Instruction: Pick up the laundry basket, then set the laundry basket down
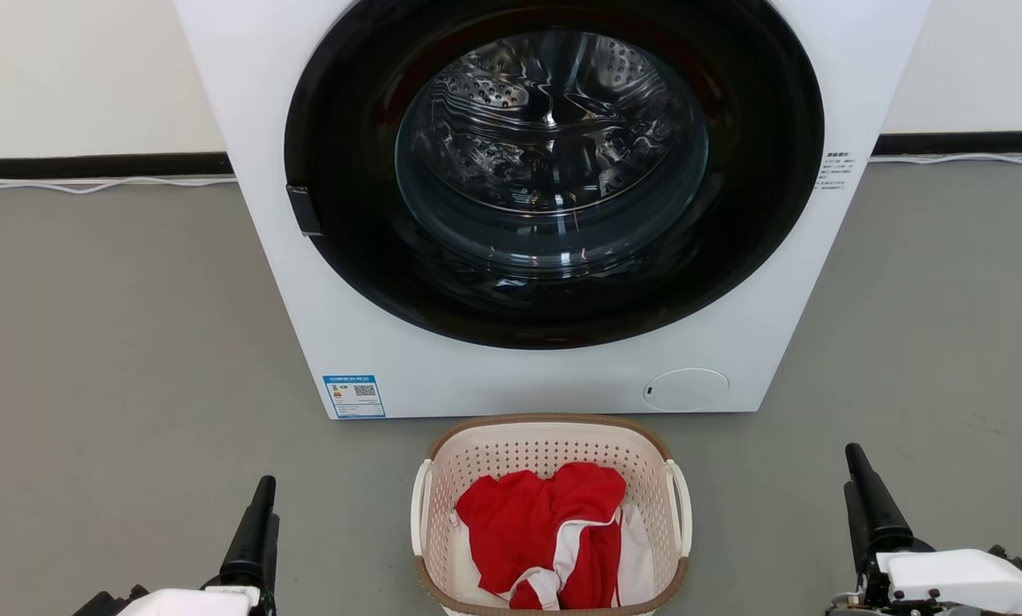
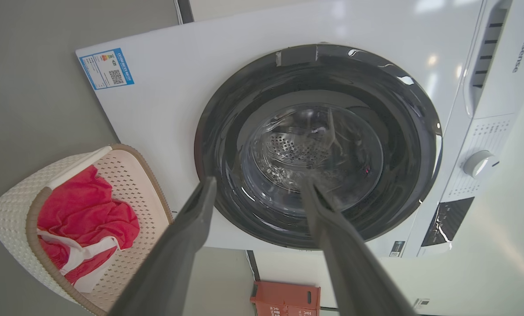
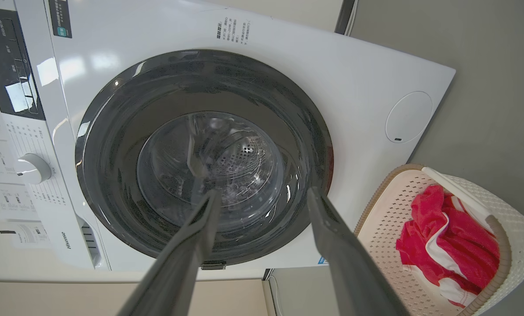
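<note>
Grey floor point(image 1: 91, 342) holds laundry basket point(image 1: 519, 449); wrist views add washer dial point(image 2: 479, 164).

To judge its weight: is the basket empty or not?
Not empty. The basket holds crumpled red and white cloth; its perforated inner wall shows above it.

The left gripper point(image 1: 262, 494) sits at 7 o'clock in the head view and the right gripper point(image 1: 853, 469) at 5 o'clock. Both point toward 12 o'clock, fingers spread wide, gripping nothing. A white wrist housing point(image 1: 964, 580) sits behind the right gripper.
</note>
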{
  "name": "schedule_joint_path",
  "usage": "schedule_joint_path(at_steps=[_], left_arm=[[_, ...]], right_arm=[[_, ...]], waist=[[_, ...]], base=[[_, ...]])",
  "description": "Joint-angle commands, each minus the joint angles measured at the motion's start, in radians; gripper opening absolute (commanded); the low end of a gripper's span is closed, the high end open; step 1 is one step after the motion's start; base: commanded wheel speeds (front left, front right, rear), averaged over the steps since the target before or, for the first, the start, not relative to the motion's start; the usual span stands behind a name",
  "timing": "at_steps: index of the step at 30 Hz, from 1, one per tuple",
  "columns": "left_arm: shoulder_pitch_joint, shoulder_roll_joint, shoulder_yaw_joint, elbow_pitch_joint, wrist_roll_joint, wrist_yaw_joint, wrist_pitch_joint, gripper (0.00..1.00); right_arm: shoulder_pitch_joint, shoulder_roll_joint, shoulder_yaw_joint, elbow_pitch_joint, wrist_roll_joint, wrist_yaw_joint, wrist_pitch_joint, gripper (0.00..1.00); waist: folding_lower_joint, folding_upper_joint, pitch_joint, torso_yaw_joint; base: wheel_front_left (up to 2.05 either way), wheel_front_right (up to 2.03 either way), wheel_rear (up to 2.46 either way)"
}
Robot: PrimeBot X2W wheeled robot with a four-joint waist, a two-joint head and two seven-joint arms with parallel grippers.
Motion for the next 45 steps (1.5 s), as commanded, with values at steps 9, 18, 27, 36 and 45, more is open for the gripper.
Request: schedule_joint_path(at_steps=[9,18,27,36,45], left_arm=[[-0.024,0.008,-0.009,-0.021,0.106,0.012,-0.031,1.00],[-0.017,0.009,-0.018,-0.024,0.218,0.017,-0.057,1.00],[-0.010,0.010,-0.022,-0.023,0.342,0.023,-0.084,1.00],[-0.003,0.011,-0.019,-0.022,0.471,0.023,-0.110,1.00],[0.001,0.012,-0.020,-0.015,0.593,0.022,-0.137,1.00]], right_arm=[[-0.005,-0.008,0.014,-0.048,-0.171,0.003,-0.035,1.00],[0.000,-0.009,0.024,-0.062,-0.332,0.004,-0.062,1.00],[0.004,-0.009,0.034,-0.068,-0.490,0.004,-0.088,1.00],[-0.002,-0.018,0.056,-0.057,-0.625,0.005,-0.115,1.00],[-0.010,-0.030,0.064,-0.039,-0.752,0.005,-0.141,1.00]], waist=[[-0.0002,-0.0001,-0.006,0.004],[-0.0002,-0.0001,-0.010,0.005],[-0.0002,-0.0001,-0.014,0.004],[-0.0002,-0.0001,-0.015,0.004],[-0.0002,-0.0001,-0.018,0.008]], base=[[0.00,0.00,0.00],[0.00,0.00,0.00],[0.00,0.00,0.00],[0.00,0.00,0.00],[0.00,0.00,0.00]])
